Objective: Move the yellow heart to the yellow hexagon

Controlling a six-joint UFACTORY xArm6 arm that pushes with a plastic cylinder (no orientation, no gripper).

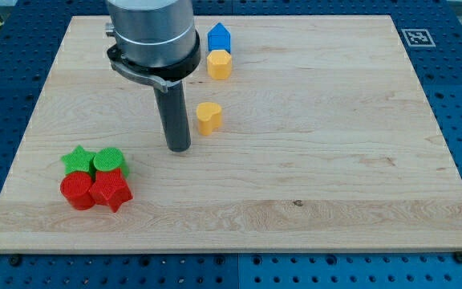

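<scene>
Right now my tip point(179, 148) rests on the wooden board point(335, 144), a little toward the view's left and slightly lower than the yellow heart point(208, 117), close beside it but with a sliver of bare wood between the two, so the rod touches no block. Being a plain rod, it has nothing that opens or closes, and it grips nothing. The yellow heart stands alone near the middle of the board's upper half. Straight above it, toward the view's top, sits the yellow hexagon point(219, 64), clearly apart from the heart, and pressed against the hexagon's upper side is a blue block point(218, 37) shaped like a small house with a pointed top. Well away, near the board's lower left corner, four blocks huddle together and touch: a green star point(77, 160) and a green round block point(110, 161) at the back, a red round block point(77, 191) and a red star point(111, 191) in front. Beyond the board's upper right corner lies a small black-and-white marker point(415, 36).
</scene>
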